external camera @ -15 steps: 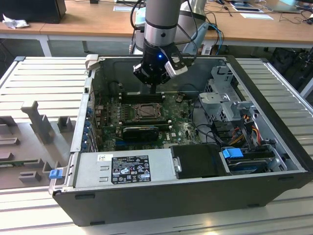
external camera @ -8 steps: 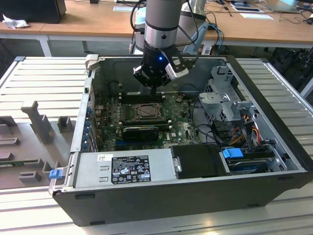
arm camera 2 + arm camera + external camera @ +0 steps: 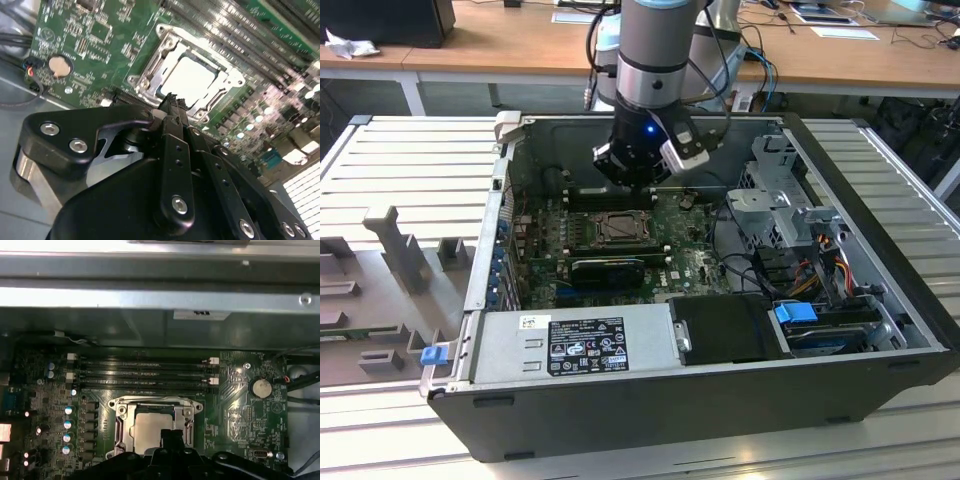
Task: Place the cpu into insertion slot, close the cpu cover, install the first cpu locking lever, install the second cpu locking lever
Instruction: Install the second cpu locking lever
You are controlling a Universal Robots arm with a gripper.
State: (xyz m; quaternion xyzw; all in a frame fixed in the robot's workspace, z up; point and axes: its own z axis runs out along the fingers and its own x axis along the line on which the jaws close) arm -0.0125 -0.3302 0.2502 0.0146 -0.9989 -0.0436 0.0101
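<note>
Your black pincer (image 3: 172,100) hangs clenched and empty just above the socket's six-o'clock edge. The cpu (image 3: 191,80), a flat silvery square, sits in the insertion slot (image 3: 154,426). The thin grey metal cpu cover (image 3: 150,70) frames it, ringed by green circuit board.

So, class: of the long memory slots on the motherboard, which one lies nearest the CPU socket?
The memory slot directly bordering the cpu cover; the other memory slots lie farther off, toward the case wall.
</note>
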